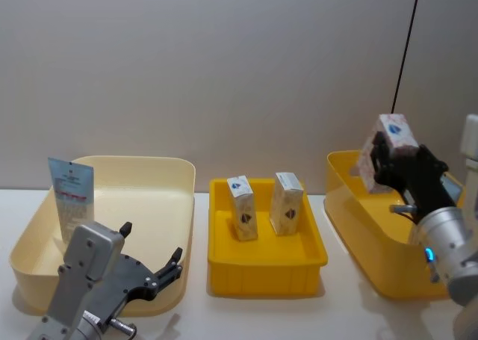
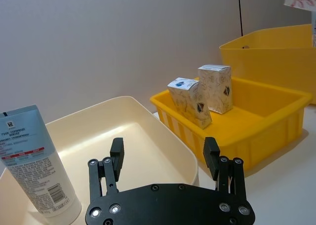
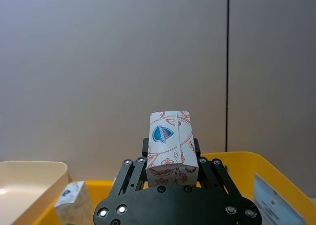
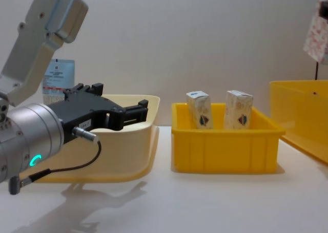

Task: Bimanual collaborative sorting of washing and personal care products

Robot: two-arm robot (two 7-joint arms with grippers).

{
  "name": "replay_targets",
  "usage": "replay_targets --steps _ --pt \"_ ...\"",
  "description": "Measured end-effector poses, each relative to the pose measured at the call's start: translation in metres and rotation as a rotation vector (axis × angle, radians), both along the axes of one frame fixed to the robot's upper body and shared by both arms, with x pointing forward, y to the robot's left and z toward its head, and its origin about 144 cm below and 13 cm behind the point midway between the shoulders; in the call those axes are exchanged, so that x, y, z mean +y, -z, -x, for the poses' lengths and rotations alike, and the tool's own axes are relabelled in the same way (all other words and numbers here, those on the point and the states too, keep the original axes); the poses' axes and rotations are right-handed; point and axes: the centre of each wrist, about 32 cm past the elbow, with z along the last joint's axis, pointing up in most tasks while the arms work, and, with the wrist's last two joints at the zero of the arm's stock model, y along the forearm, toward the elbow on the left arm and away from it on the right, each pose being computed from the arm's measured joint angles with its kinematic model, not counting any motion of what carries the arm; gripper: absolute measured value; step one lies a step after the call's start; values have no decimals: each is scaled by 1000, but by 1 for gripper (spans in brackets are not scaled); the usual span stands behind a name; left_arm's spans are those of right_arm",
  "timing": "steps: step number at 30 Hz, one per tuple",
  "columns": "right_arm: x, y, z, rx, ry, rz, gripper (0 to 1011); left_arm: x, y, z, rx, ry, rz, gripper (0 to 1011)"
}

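The right pincer is raised above the large yellow plastic bin at the right, pinching a small white carton with red floral print and a blue shield mark between its black fingers. The right wrist view shows the carton's shield face and folded top end; the head view shows it tilted, clear of the bin's rim. The chest view catches just a corner of the carton at its upper right edge.

The left pincer hovers over the near right part of the cream plastic bin, its fingers spread with nothing between them. The left wrist view shows the gap between the fingers plainly, with bare bin floor beyond. A large white and pale-blue squeeze tube with red print stands upright in that bin's far left corner, well apart from the pincer.

Between the two larger bins sits a smaller yellow plastic tray holding two small upright cartons with tan-beige print, side by side and leaning slightly. Bare white tabletop lies open in front of all three containers, and a plain grey wall stands behind them.
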Motion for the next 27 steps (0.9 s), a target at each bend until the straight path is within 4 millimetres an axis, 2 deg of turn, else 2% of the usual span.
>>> replay_targets --steps 12,27 --pt "-20 8 27 109 82 31 404 0 0 0 0 0 0 1003" --pt "-28 17 37 162 183 89 404 0 0 0 0 0 0 1002"
